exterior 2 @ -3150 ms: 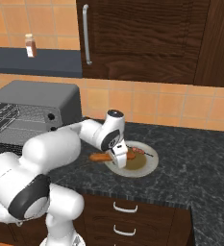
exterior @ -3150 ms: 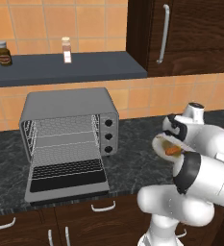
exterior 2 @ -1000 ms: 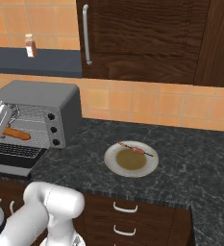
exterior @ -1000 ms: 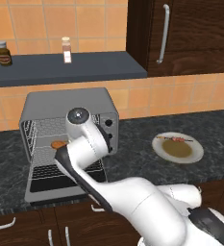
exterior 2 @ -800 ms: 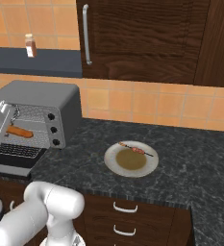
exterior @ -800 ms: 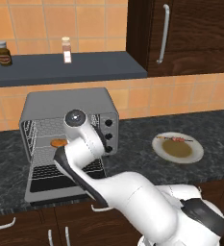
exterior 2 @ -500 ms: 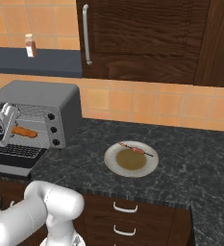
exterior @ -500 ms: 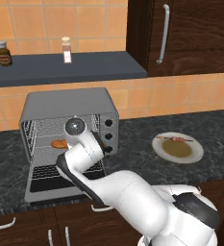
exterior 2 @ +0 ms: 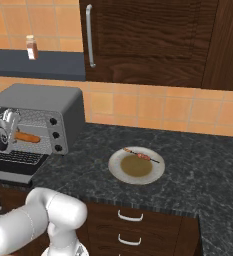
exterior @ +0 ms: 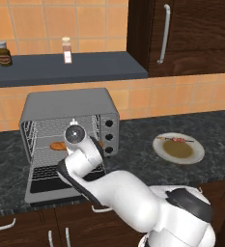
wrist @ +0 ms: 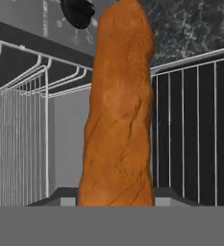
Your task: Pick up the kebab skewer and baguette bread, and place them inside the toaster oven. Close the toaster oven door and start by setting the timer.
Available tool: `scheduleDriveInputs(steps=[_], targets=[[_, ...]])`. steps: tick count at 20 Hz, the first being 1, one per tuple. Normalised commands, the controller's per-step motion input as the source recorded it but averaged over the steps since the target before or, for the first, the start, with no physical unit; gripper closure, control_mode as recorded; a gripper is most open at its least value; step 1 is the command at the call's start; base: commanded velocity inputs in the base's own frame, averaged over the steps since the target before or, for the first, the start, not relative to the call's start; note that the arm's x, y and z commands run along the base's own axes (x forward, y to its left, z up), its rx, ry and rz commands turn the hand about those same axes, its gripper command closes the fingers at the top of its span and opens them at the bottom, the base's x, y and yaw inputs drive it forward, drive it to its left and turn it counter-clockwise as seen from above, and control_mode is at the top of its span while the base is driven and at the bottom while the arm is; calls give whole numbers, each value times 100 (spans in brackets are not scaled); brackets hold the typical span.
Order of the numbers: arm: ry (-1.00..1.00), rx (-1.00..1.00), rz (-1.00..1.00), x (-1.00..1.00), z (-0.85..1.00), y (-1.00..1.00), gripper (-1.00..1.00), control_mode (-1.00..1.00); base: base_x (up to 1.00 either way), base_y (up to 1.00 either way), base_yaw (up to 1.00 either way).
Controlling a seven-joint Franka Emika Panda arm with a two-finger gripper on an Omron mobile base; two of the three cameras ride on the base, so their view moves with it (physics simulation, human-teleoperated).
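At the oven (exterior: 70, 108) mouth, the gripper (exterior: 65, 144) holds the baguette (wrist: 118, 110), apparently clamped around its middle.
Door (exterior: 56, 181) lies open below; baguette (exterior: 58, 145) sits among the racks; skewer (exterior: 176, 140) rests on the plate (exterior: 193, 155) right.

A white plate (exterior: 199, 153) sits on the dark granite counter (exterior: 133, 140); two spice bottles (exterior: 66, 50) stand well apart on the shelf (exterior: 104, 70).

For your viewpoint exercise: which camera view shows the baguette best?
The hand view: the baguette runs nearly its full height, crust visible. In the left base view one end shows beside the arm; the right base view gives a small side-on loaf.
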Motion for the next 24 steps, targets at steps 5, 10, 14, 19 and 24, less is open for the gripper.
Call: scheduleDriveInputs(steps=[5, 10, 14, 19, 24], targets=[[0, 0, 0, 19, -5, 16, 100, -100, 0, 0, 0], [0, 0, 0, 5, -11, 17, -100, -100, 0, 0, 0], [-1, 0, 0, 0, -15, 3, -100, -100, 0, 0, 0], [0, 0, 0, 0, -4, 0, -100, -100, 0, 0, 0], [-1, 1, 0, -4, 0, 0, -100, -100, 0, 0, 0]])
